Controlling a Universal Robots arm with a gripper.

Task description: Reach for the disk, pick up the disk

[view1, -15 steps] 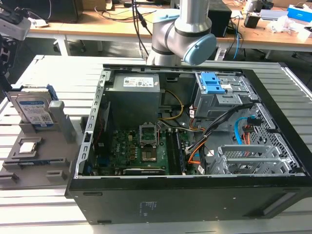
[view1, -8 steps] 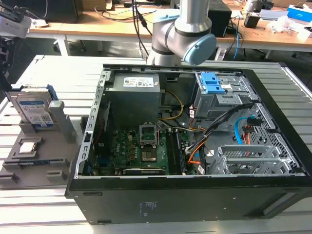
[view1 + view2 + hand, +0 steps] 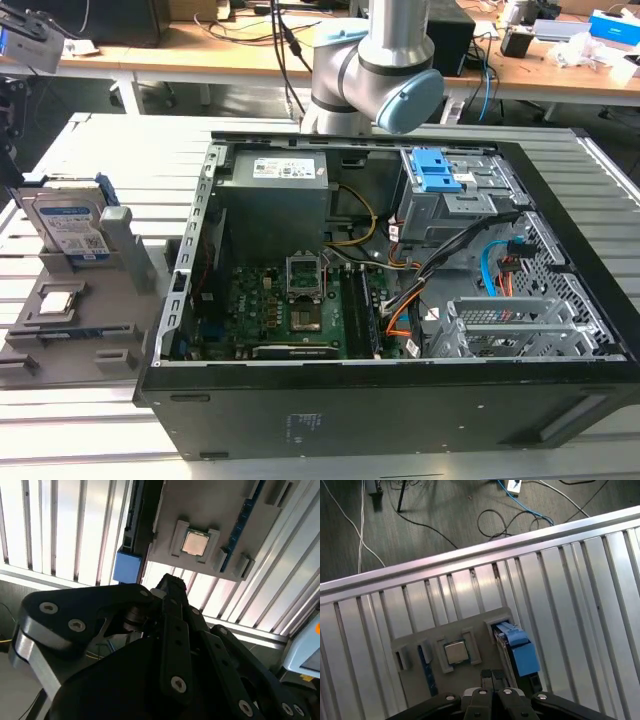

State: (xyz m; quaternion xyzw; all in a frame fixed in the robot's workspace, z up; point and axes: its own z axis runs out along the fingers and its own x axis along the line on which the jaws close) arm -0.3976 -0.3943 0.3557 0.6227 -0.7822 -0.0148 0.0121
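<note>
Overhead, closed fingers (image 3: 487, 676) hover near the disk (image 3: 520, 652) standing on edge

gripper (image 3: 171, 586) is hanging by the grey tray's (image 3: 210, 505) edge | square chip (image 3: 195, 543) is sitting in the tray | disk (image 3: 144, 520) with a blue end is standing on edge along the tray's side
</note>
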